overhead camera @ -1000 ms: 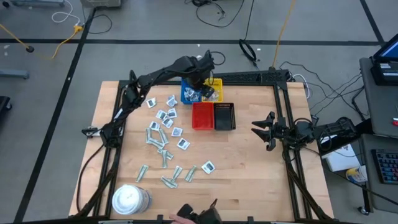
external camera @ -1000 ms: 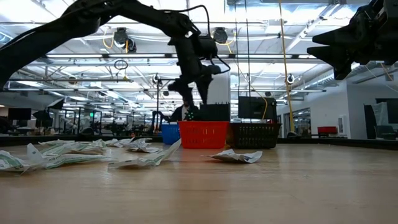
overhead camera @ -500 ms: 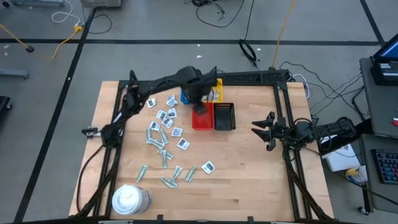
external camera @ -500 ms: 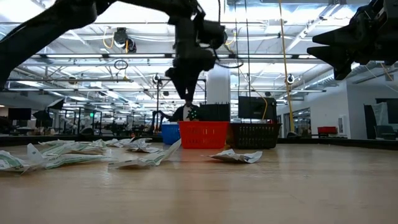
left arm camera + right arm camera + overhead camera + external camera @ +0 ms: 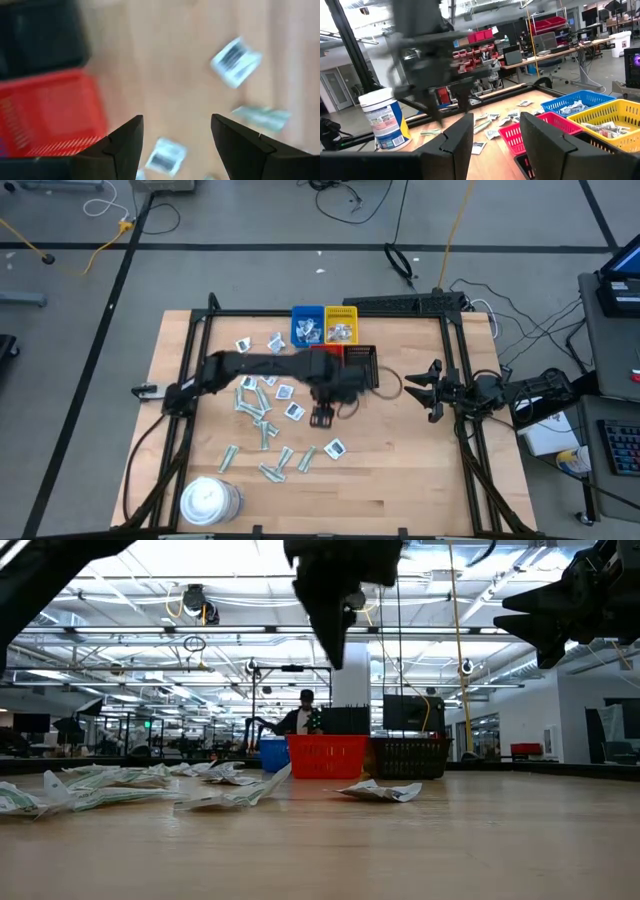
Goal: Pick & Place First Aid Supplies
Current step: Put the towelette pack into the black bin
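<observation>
The first aid supplies (image 5: 266, 394) lie scattered flat on the wooden table's left half: small white square packets and narrow pale strips. More of them fill the blue tray (image 5: 306, 326) and the yellow tray (image 5: 341, 324). My left gripper (image 5: 322, 418) hangs open, pointing down, just near of the red tray (image 5: 45, 115), with nothing between its fingers. Under it I see a white packet (image 5: 235, 61), another packet (image 5: 166, 156) and a strip (image 5: 261, 117). My right gripper (image 5: 418, 390) waits open at the table's right side, well above the top.
A black tray (image 5: 364, 363) stands right of the red one at the far middle. A big round white tub (image 5: 208, 500) sits at the near left corner. The table's right half and near middle are bare wood. A person shows far off in the room (image 5: 305, 712).
My left gripper has swung from above the blue tray toward the table's near edge, past the red tray, to the table's middle, rolling about its own axis as it went. It stays pointing down and its fingers stand as wide as before. The packets have not moved.
</observation>
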Robot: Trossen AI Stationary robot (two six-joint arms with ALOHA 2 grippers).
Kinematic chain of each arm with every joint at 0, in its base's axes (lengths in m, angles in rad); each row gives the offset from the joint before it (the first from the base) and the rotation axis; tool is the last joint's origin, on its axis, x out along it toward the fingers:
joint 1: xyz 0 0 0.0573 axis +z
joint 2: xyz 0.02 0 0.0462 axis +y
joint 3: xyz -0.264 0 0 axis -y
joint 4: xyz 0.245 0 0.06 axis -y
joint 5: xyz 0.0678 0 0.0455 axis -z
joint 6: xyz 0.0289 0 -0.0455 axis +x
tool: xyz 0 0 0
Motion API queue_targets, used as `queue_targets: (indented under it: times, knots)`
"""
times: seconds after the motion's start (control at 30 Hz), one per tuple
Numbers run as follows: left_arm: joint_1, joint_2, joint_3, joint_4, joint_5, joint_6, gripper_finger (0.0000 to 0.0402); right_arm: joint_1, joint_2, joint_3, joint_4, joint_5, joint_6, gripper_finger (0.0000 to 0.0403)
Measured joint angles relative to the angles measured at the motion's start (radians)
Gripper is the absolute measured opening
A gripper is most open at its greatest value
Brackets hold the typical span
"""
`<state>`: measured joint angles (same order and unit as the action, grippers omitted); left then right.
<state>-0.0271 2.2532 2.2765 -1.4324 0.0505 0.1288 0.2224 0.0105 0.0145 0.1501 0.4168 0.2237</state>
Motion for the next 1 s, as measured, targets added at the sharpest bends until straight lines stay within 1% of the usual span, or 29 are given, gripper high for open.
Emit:
queue_targets:
  times: [0.1,0.23,0.4,0.5,0.57,0.67,0.73,0.83,1.0]
  knots:
    - [-0.049,0.000,0.000,0.041,0.001,-0.038,0.0239,0.000,0.000,0.000,0.000,0.000,0.000,0.0155]
    - [-0.083,0.000,0.000,0.054,0.002,-0.069,0.0239,0.000,0.000,0.000,0.000,0.000,0.000,0.0155]
    - [-0.087,0.001,-0.002,0.044,0.004,-0.131,0.0239,0.000,0.000,0.000,0.000,0.000,0.000,0.0155]
    - [-0.076,-0.007,-0.050,0.043,0.021,-0.138,0.0239,0.000,0.000,0.000,0.000,0.000,0.000,0.0155]
    - [-0.066,-0.024,-0.109,0.053,0.037,-0.131,0.0239,0.000,0.000,0.000,0.000,0.000,0.000,0.0155]
    - [-0.048,-0.075,-0.225,0.109,0.034,-0.131,0.0239,0.000,0.000,0.000,0.001,0.000,0.000,0.0155]
    - [-0.029,-0.108,-0.317,0.156,0.028,-0.112,0.0239,0.000,0.000,0.000,-0.001,0.000,0.000,0.0155]
    - [-0.009,-0.168,-0.469,0.247,0.026,-0.041,0.0239,0.000,0.000,0.000,0.000,0.000,0.000,0.0155]
    - [0.006,-0.281,-0.709,0.383,0.030,0.026,0.0239,0.000,0.000,0.000,-0.001,0.000,0.000,0.0155]
